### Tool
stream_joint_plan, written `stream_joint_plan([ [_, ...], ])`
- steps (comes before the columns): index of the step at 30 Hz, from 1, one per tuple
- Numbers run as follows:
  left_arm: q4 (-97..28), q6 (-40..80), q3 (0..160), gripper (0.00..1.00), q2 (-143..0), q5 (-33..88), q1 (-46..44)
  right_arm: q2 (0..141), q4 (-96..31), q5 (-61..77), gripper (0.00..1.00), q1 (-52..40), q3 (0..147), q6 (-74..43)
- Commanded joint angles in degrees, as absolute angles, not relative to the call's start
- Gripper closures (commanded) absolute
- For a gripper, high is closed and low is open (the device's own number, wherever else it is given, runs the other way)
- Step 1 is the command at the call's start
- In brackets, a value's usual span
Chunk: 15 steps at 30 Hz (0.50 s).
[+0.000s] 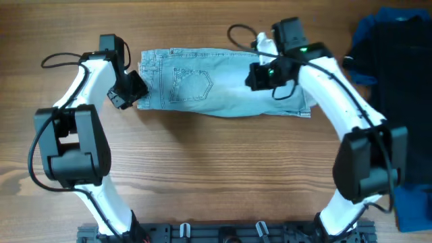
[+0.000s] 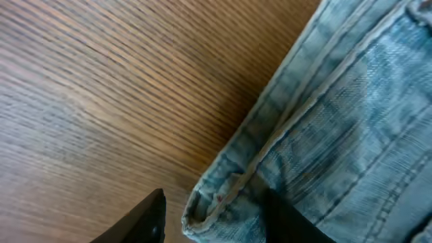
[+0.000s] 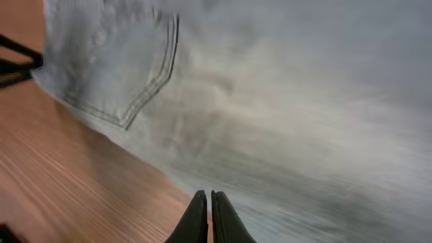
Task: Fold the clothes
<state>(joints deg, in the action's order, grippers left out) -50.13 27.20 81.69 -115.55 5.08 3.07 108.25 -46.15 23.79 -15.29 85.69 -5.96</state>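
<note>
The shorts (image 1: 223, 84) lie flat on the table (image 1: 216, 175), near the middle of the far edge. The waistband (image 2: 270, 145) points to the left edge, the hem to the right edge, and one back pocket (image 1: 192, 84) faces up.

My left gripper (image 2: 216, 226) is open and straddles a waistband corner, with one finger (image 2: 145, 219) over bare wood and the other over denim. My right gripper (image 3: 208, 219) has its fingers pressed together with nothing between them. It sits over the leg end, about midway across the shorts' width. That view is blurred, but the tips are well above the cloth.

I judge the step in hand to be taking hold of both ends so that one can be brought over the other.

- **Left gripper:** I want the corner well inside it before I close, with the thick seam past the pads. That way I catch every layer and not just the top one. Denim this stiff will slip out of a shallow pinch.
- **Right gripper:** It has to open first. One finger should then slide along the wood under the hem, on the same long side as my left hold, so the fold comes out square.
- **The fold:** I should lift only enough to clear the table and move the carried end straight along the shorts without twisting. I set its edge on the matching edge before letting go.

The main risks are dragging the whole garment toward the right edge, where a black garment (image 1: 398, 54) lies, or landing the fold askew.
</note>
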Motion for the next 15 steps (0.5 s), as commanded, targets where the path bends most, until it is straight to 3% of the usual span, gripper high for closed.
stream_joint_plan([
  [1,-50.2,25.7,81.4,0.54,-116.6,6.0,3.3,114.3,-46.0,24.4,0.96,-18.9,84.6,-11.1],
  [9,-50.2,25.7,81.4,0.53,-116.6,6.0,3.3,128.7,-47.6,26.5,0.96,-21.3,84.6,-20.9],
  [15,-50.2,25.7,81.4,0.50,-116.6,6.0,3.3,121.8,-55.4,27.5,0.96,-19.8,90.7,-17.5],
])
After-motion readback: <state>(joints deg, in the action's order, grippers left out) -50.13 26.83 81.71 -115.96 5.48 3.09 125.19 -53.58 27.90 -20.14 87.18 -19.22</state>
